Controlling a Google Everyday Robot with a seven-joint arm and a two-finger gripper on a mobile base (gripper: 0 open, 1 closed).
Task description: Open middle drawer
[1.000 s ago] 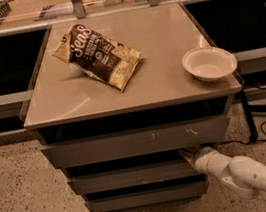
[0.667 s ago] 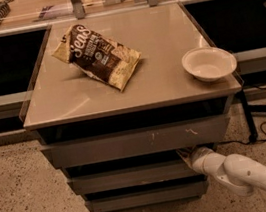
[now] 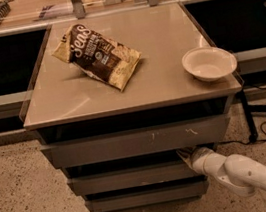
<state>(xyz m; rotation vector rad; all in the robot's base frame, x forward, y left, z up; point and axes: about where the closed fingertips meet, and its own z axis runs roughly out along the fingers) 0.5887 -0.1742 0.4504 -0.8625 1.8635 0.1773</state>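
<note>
Landmark: grey metal drawer cabinet (image 3: 55,156) with a tan flat surface (image 3: 163,72) on top.

- Middle drawer (image 3: 130,178): wide, shallow grey front, second of three in the cabinet. It sits under the taller grey top drawer front with white scratch marks (image 3: 139,141) and above the narrowest grey bottom front (image 3: 146,197). Looks shut.
- Hand (image 3: 185,154): at the cabinet's right side, tucked into the dark gap between the top front and the middle drawer, touching the middle drawer's upper right edge. Can't tell if it's clenched or released, since the tip is buried in the gap.
- White jointed arm (image 3: 251,174): comes in from the lower right of the cabinet, angled up and left toward that gap.
- On the surface: brown-and-cream crinkled chip bag (image 3: 98,55) on the cabinet's left half, lying at an angle. Round white bowl (image 3: 209,63) near the right edge, upright, well apart from the bag.
</note>
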